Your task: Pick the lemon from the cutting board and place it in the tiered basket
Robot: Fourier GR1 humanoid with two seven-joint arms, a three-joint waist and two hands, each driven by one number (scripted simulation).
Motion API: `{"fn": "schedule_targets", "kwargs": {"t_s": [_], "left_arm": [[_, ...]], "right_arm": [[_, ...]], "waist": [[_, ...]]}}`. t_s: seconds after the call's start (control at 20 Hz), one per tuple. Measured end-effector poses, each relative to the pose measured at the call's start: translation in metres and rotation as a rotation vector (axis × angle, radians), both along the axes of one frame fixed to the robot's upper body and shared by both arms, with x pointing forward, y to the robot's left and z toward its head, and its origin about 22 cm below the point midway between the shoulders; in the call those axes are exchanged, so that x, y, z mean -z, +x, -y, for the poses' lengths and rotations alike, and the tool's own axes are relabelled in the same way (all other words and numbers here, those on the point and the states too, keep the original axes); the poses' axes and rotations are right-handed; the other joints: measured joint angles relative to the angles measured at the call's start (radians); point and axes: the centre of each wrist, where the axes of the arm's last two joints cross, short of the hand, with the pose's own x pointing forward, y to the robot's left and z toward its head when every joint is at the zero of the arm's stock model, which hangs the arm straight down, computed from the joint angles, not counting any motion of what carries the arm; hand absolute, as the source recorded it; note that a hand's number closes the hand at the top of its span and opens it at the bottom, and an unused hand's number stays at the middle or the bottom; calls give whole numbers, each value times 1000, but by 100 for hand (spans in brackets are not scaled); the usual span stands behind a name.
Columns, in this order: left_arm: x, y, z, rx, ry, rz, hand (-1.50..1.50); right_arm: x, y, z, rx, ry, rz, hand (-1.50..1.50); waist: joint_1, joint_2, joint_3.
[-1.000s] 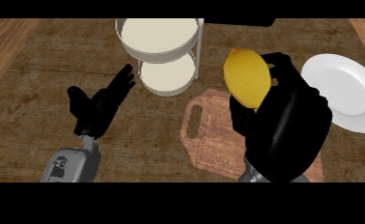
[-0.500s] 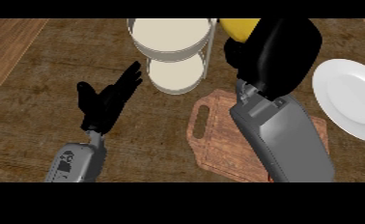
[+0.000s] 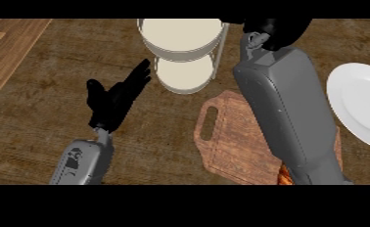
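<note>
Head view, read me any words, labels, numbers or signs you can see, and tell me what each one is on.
No text can be read here.
Left forearm: a small dark mark on the grey casing, too small and blurred to read as any word or sign.
Tiered basket, cutting board, plate and right forearm: no writing shows.

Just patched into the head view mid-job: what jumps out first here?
The long grey right forearm dominates, stretching up across the brown wooden cutting board with its black right hand at the top edge beside the cream two-tier round basket. The black left hand rests open at left, fingers up; a white round plate sits at the right edge.
</note>
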Motion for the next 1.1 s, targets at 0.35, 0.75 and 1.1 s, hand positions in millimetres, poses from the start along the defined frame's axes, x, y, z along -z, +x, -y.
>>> {"fn": "schedule_targets", "kwargs": {"t_s": [0.35, 0.75, 1.1], "left_arm": [[-2, 4, 5, 3, 6, 6, 0], [3, 2, -3, -33, 3, -14, 0], [15, -3, -22, -91, -2, -47, 0]], "right_arm": [[-7, 28, -15, -48, 37, 127, -150], [-15, 48, -17, 59, 55, 299, -150], [-16, 44, -14, 143, 94, 334, -150]], "waist": [[5, 0, -2], [-32, -17, -3], [-89, -45, -2]]}}
